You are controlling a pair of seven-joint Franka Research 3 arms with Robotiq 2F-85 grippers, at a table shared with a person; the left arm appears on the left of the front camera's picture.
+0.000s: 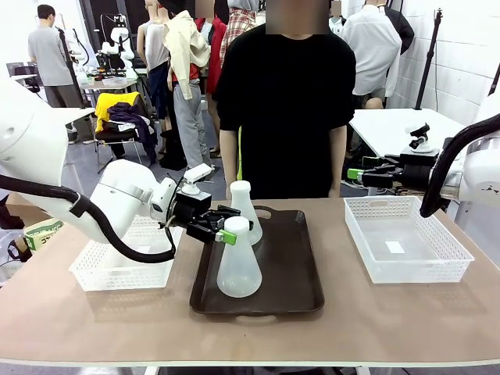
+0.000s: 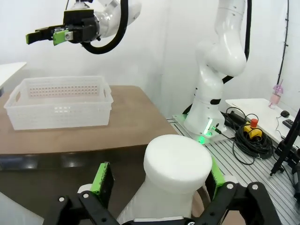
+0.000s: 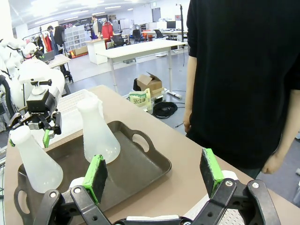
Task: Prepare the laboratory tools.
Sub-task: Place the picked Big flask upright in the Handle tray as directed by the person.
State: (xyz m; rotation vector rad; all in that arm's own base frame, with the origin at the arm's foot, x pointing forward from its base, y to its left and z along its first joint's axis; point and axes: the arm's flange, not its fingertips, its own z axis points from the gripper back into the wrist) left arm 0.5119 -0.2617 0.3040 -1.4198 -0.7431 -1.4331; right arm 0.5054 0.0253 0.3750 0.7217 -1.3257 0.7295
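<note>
Left wrist view: the left fingers point(image 2: 102, 179) stand released on either side of the near flask's point(image 1: 238, 266) neck, over the dark tray point(image 1: 293, 266). The second flask point(image 1: 244, 212) stands behind it on that tray. The right fingers point(image 3: 95, 174) hang released above the surface point(image 1: 391, 320).

Frosted-white flasks point(image 1: 238, 262), dk brown tray point(image 1: 293, 266), white mesh baskets point(image 1: 406, 250)

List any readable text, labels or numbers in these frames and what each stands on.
None can be read.
Print on the green-and-white box on the floor: too blurred.
White label in the right basket: too small.
The flasks and tray carry no visible markings.
</note>
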